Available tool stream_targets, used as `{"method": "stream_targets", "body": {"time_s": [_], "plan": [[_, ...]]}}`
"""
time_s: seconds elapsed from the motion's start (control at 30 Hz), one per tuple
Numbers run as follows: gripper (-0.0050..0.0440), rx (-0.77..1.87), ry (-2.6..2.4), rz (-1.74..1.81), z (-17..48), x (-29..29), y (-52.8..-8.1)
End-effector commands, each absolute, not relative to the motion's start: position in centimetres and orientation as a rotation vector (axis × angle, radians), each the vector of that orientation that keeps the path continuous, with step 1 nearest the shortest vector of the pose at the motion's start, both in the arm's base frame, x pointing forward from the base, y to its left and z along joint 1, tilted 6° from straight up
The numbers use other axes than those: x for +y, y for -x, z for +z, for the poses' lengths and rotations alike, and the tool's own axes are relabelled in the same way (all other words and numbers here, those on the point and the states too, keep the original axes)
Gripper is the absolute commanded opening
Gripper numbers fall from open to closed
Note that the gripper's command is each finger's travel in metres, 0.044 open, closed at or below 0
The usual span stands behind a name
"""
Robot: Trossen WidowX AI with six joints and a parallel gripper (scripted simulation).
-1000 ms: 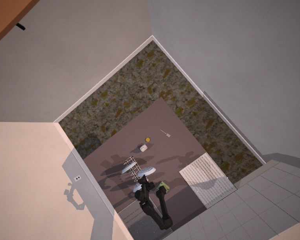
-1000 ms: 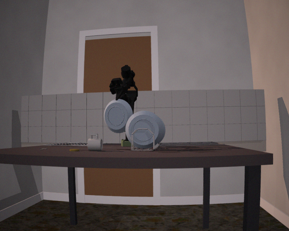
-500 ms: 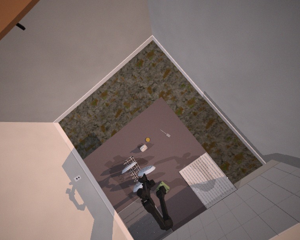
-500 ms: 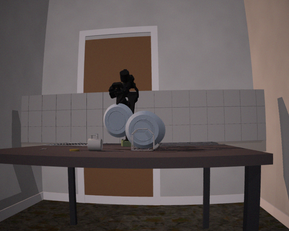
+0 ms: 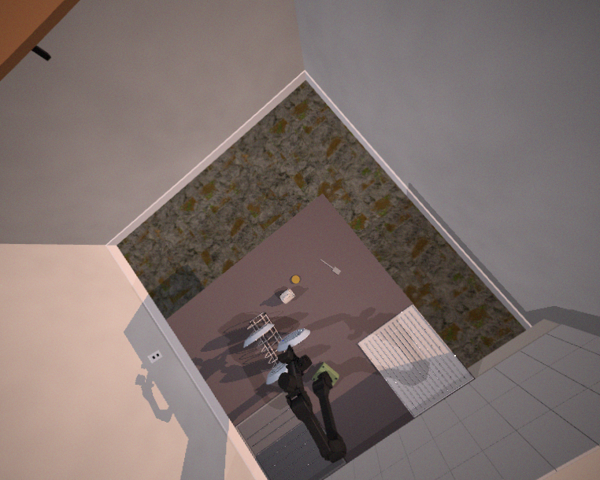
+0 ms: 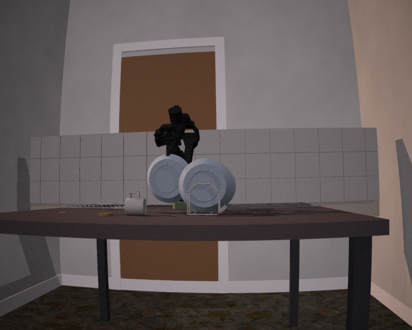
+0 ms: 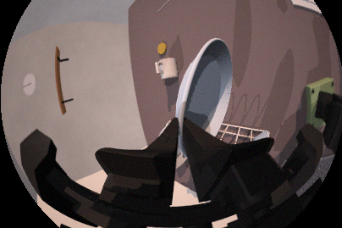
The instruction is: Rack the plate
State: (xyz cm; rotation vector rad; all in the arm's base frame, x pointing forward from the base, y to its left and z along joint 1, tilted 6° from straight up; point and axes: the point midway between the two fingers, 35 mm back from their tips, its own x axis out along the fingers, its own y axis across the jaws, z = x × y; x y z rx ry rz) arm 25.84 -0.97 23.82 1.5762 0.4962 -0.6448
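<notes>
My gripper (image 5: 289,353) (image 6: 170,153) (image 7: 179,121) is shut on the top rim of a pale blue-grey plate (image 5: 294,337) (image 6: 166,177) (image 7: 205,86). It holds the plate upright on edge, just off the side of the wire dish rack (image 5: 261,323) (image 6: 188,198) (image 7: 236,132) and above the counter. In the exterior view another plate (image 6: 207,185) stands in the rack's front slot. From above, two other plates (image 5: 253,338) (image 5: 276,373) show at the rack. I cannot tell from these views whether the held plate touches the rack.
A white mug (image 5: 286,294) (image 6: 134,205) (image 7: 167,68), a yellow disc (image 5: 295,279) (image 6: 106,213) (image 7: 162,47) and a small utensil (image 5: 331,267) (image 7: 169,0) lie beyond the rack. A green block (image 5: 324,373) (image 7: 318,96) sits by the arm. A ribbed drainboard (image 5: 414,359) lies to the side.
</notes>
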Motion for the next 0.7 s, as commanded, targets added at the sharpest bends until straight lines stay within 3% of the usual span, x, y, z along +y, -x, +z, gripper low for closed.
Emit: {"method": "stream_targets", "body": {"time_s": [0.0, 0.67], "plan": [[0.0000, 0.489, -1.572, -0.598, 23.8, -1.0, -25.8], [0.0000, 0.552, -1.526, -0.505, 20.1, -0.9, -25.7]]}}
